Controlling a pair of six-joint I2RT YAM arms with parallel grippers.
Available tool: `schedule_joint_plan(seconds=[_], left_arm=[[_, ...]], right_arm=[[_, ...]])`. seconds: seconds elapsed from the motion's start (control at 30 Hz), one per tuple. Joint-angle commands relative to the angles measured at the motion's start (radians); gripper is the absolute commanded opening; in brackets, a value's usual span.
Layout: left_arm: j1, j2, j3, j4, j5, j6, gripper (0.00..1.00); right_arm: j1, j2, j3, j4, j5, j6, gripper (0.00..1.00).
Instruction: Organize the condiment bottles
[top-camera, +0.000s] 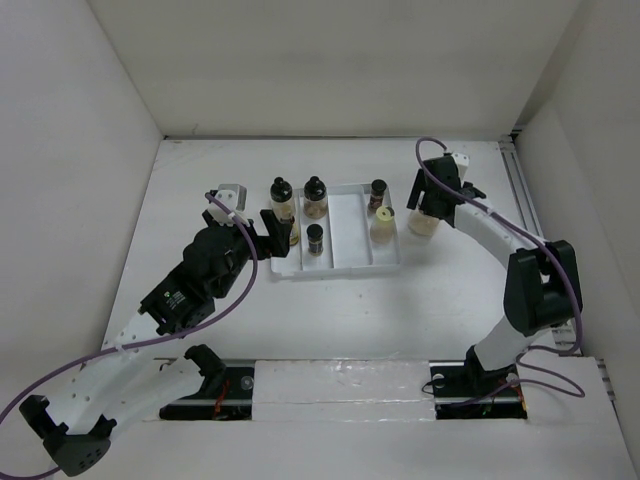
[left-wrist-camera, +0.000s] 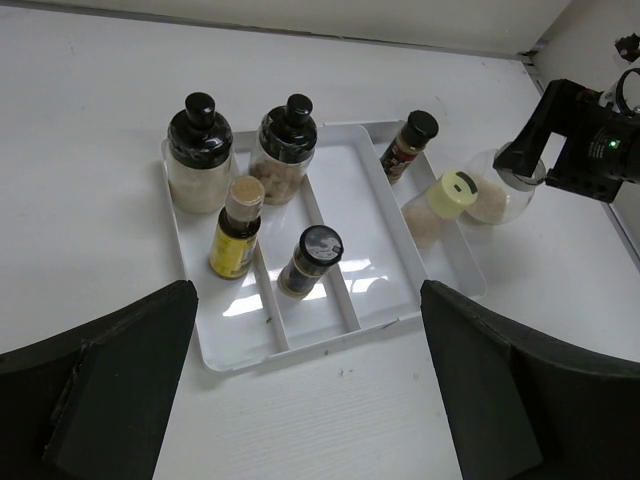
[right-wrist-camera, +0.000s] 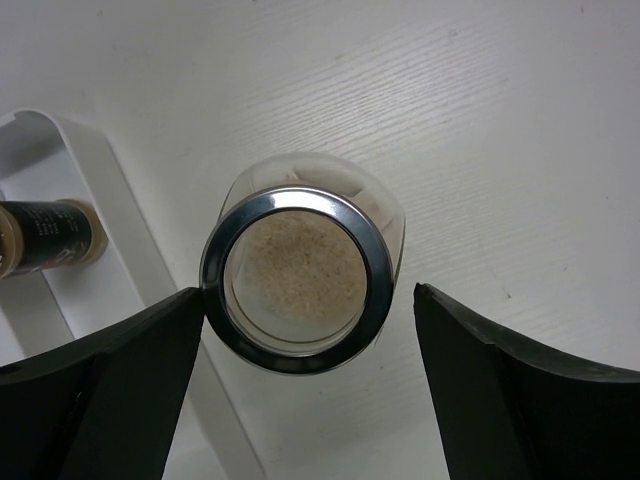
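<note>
A white divided tray (top-camera: 347, 225) is lying flat on the white table (top-camera: 350, 310), a little far of its middle, with its long dividers running near to far. White walls (top-camera: 340, 60) are enclosing the table on the left, far and right.

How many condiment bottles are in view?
7. In the white tray: two large black-capped bottles at back left, yellow bottle and small dark bottle in front of them, spice bottle and pale bottle at right. Squat jar outside, under the right gripper.
</note>
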Motion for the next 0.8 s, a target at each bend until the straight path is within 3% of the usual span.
schedule_joint_plan(seconds=[0.0, 0.43, 0.77], left_arm=[[0.004, -0.010, -0.001, 0.039, 0.003, 0.013, 0.90], [0.004, 0.008, -0.001, 0.039, 0.012, 0.013, 0.90], [0.004, 0.008, -0.001, 0.039, 0.012, 0.013, 0.90]], right_arm=[[-0.006, 0.018, 0.044, 0.029, -0.003, -0.007, 0.90], [-0.006, 0.052, 0.074, 0.039, 0.058, -0.017, 0.73], [0.102, -0.158, 0.096, 0.013, 0.181, -0.072, 0.71]])
